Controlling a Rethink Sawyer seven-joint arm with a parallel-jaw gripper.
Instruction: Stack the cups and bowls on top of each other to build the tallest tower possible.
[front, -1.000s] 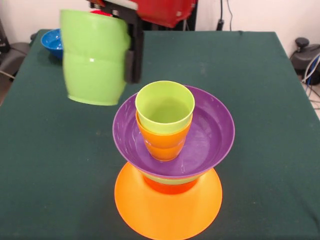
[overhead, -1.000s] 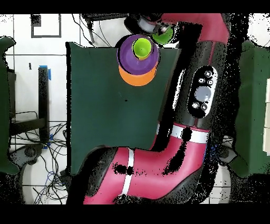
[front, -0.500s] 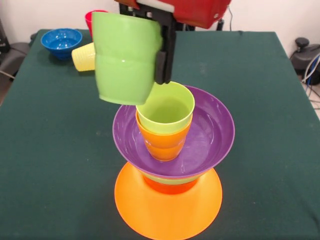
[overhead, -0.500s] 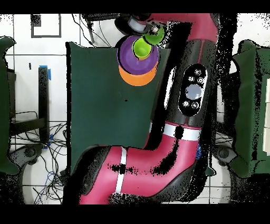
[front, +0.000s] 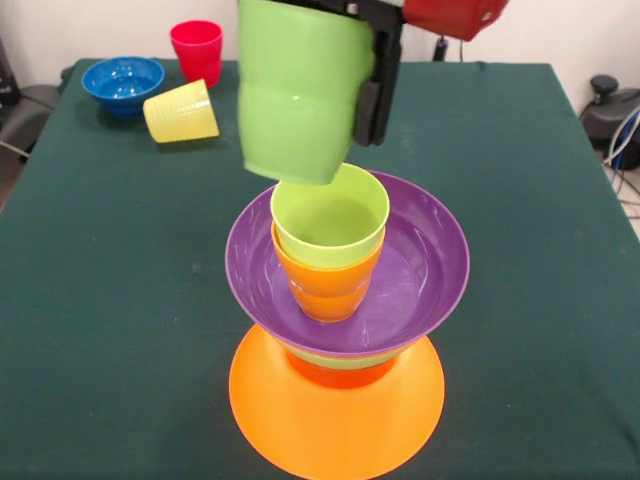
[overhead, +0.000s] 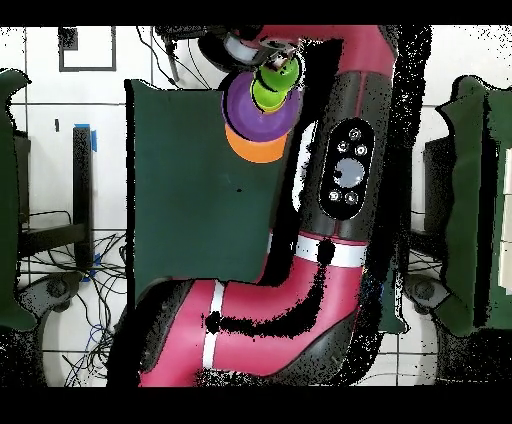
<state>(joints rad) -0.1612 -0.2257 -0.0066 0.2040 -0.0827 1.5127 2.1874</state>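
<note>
Gripper (front: 340, 75) clamps glossy green plastic cup (front: 300, 90), upright, just above lime green plastic cup (front: 330, 215). Lime cup nested atop stacked tower (front: 345, 300) near surface's front edge.

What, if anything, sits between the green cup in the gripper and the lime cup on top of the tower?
Nothing visible. The green cup, held by the gripper, hangs just above the lime cup, whose mouth is open and empty; the green cup sits slightly off-centre.

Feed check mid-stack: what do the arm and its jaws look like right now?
The arm is glossy crimson-red with black joint sections and white bands. One black link carries a panel of round grey buttons. The gripper is black and blocky, with a dark pad on its visible jaw, under a red wrist housing.
</note>
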